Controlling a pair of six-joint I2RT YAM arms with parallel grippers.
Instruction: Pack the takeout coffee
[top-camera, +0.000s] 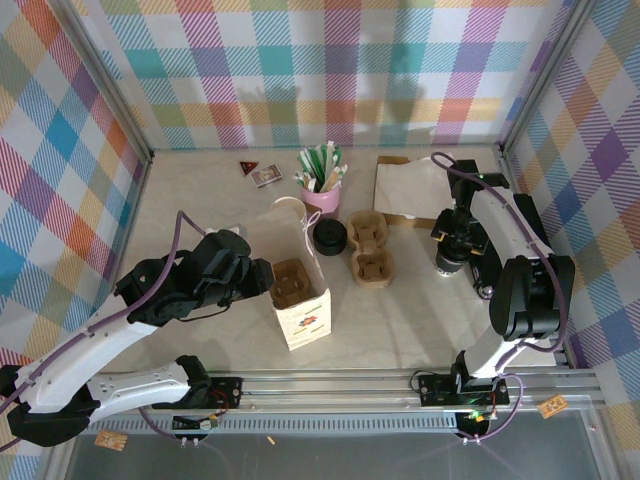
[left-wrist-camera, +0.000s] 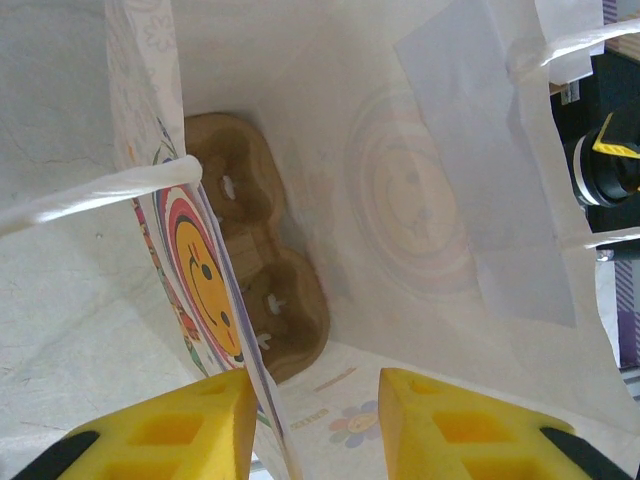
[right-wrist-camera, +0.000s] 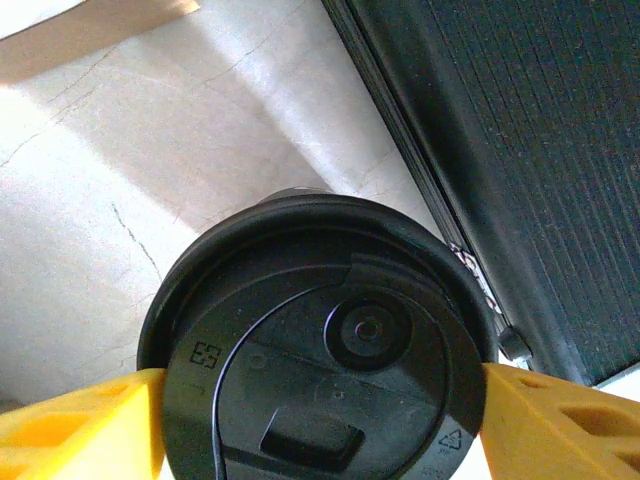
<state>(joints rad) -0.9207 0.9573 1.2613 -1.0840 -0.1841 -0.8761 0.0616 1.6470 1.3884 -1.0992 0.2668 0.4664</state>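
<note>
- My right gripper (right-wrist-camera: 322, 405) has one yellow finger on each side of the lid (right-wrist-camera: 320, 330), low in the wrist frame. Both sit right at its rim, but I cannot tell whether they press it or only flank it.
- The coffee (top-camera: 447, 263) stands upright on the table (right-wrist-camera: 110, 190), right of centre in the top frame and well apart from the bag.
- I judge it best to close on the paper wall below the lid, evenly from both sides. Squeezing the lid could pop it off, and too hard a squeeze could buckle the cup.
- A dark ribbed panel (right-wrist-camera: 520, 150) fills the upper right of the wrist frame, near the coffee. I should lift straight up and level, with no swing that way.
- My left gripper (left-wrist-camera: 318, 420) stands partly open astride the bag's near wall, one finger outside and one inside. The wall's edge lies by the left-hand finger and does not look pinched.
- The bag (top-camera: 300, 320) stands open left of centre in the top frame. A carrier (left-wrist-camera: 255, 255) lies at its bottom with both wells empty.
- The left's job, as I see it, is to hold the mouth wide and the bag steady.
- The lid stack (top-camera: 329, 236) and a spare carrier (top-camera: 368, 250) lie between coffee and bag, so I should carry above them.
- Then I lower the coffee upright into a well, clear of the handle (left-wrist-camera: 100, 195) crossing the left of the left wrist frame.
</note>
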